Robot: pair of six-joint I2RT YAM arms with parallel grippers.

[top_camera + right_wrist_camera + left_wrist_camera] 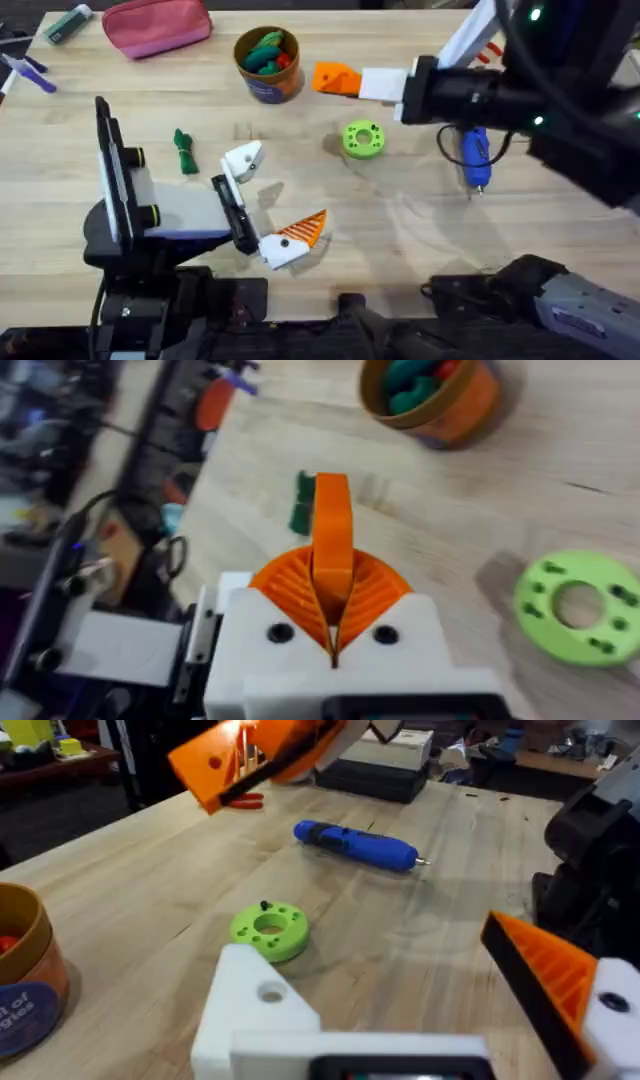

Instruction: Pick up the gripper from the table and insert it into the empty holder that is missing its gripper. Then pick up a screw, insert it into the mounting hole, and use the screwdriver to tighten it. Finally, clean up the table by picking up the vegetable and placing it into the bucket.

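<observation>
My right gripper [338, 80] hangs over the table just right of the bucket [268, 62]. Its orange ribbed pads [372, 592] are shut on the loose orange gripper [332, 535], which sticks out between them. My left gripper [272, 198] rests open near the table's front. One of its fingers is the all-white holder [243, 160] [255, 1010]; the other is an orange-tipped white block [300, 235]. The dark green vegetable [184, 152] [303, 502] lies left of the holder. Under the right arm lies the blue screwdriver [473, 155] [355, 845].
A bright green disc with holes [362, 139] [268, 928] sits mid-table with a small dark screw [263, 906] in it. The bucket holds green and red toys. A pink pouch [158, 25] and markers [68, 22] lie at the back left.
</observation>
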